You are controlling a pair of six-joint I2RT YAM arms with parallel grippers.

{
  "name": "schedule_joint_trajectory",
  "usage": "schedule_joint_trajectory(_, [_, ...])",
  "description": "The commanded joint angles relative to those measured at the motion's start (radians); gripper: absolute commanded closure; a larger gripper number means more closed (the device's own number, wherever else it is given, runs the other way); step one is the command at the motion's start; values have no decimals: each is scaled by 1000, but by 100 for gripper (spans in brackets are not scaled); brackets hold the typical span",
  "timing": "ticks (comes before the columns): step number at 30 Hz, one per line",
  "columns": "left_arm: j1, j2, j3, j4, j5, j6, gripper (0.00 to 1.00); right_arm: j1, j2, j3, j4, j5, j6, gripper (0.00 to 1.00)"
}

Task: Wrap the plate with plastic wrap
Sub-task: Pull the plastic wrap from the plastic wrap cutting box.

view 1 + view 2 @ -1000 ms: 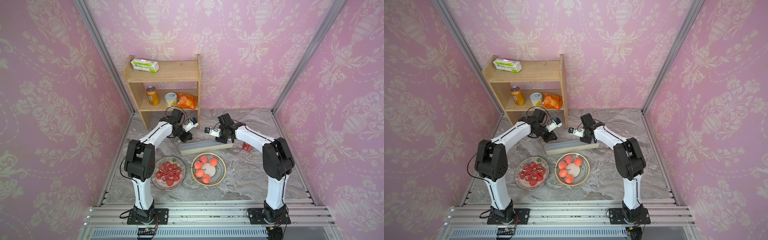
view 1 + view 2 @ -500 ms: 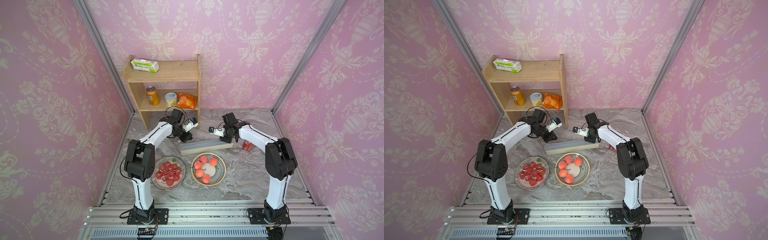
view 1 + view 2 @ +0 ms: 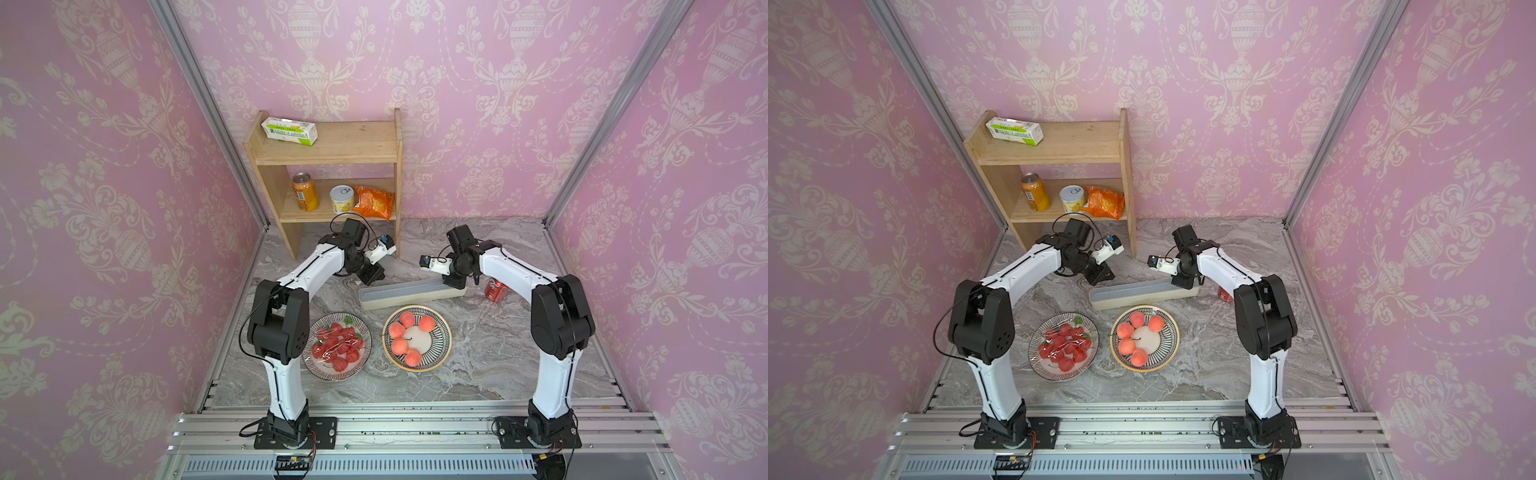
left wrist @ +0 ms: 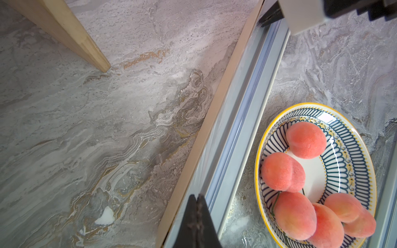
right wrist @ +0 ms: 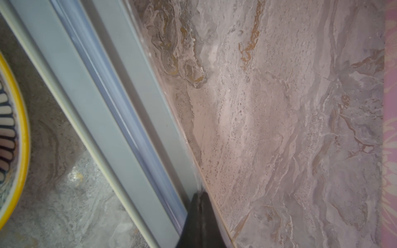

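Observation:
The plastic wrap's long cream dispenser box with a grey top (image 3: 407,293) (image 3: 1138,294) lies across the table behind a striped, yellow-rimmed plate (image 3: 444,345) (image 3: 1173,345) of peaches. My left gripper (image 3: 371,279) (image 4: 196,196) is at the box's left end, with its jaws pressed together on the thin clear film at the box's far edge. At the right end my right gripper (image 3: 455,284) (image 5: 200,194) is shut too, with a wisp of the plastic wrap (image 5: 198,186) at its tip. The box (image 4: 236,120) (image 5: 111,120) runs between both wrist views, with the plate's rim (image 4: 352,137) (image 5: 21,128) beside it.
A second plate (image 3: 307,357) of strawberries under glossy film sits left of the peach plate. A red can (image 3: 496,289) lies just right of the box. The wooden shelf (image 3: 332,153) stands behind my left arm and holds a carton, cans and a snack bag.
My right gripper has shifted slightly right along the box and its jaws have closed. The left arm and the box have not moved.

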Motion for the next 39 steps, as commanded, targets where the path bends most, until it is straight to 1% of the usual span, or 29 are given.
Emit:
schedule_joint_trajectory(1, [11, -55, -5, 22, 8, -11, 100, -18, -63, -2, -17, -43, 42, 100])
schedule_joint_trajectory(10, [12, -52, -13, 28, 16, -10, 100, -20, -91, 16, -34, -39, 27, 100])
schedule_joint_trajectory(13, [13, -60, -26, 29, 9, -3, 66, -22, -86, 11, -35, -29, 26, 100])
schedule_joint_trajectory(14, [13, -63, -33, 29, -2, 7, 53, -21, -85, 9, -35, -28, 26, 100])
schedule_joint_trajectory(15, [13, -62, -43, 30, -8, 20, 46, -22, -86, 6, -34, -26, 26, 100])
schedule_joint_trajectory(17, [14, -53, -46, 20, -23, 44, 39, -22, -88, 3, -30, -21, 26, 100])
schedule_joint_trajectory(20, [17, -26, -34, 7, -28, 62, 34, -22, -89, 5, -29, -19, 24, 100])
schedule_joint_trajectory(24, [18, 28, -1, 9, 8, 46, 32, -21, -86, 8, -26, -16, 27, 100])
schedule_joint_trajectory(28, [17, 81, 31, 15, 46, 27, 34, -22, -90, 6, -24, -13, 30, 100])
schedule_joint_trajectory(35, [16, 136, 71, 17, 123, 6, 44, -21, -100, 3, -22, -10, 32, 100])
schedule_joint_trajectory(37, [16, 147, 77, 13, 142, 4, 48, -21, -101, 6, -23, -10, 35, 100])
schedule_joint_trajectory(39, [17, 158, 82, 12, 147, 1, 56, -21, -97, 11, -26, -8, 36, 100])
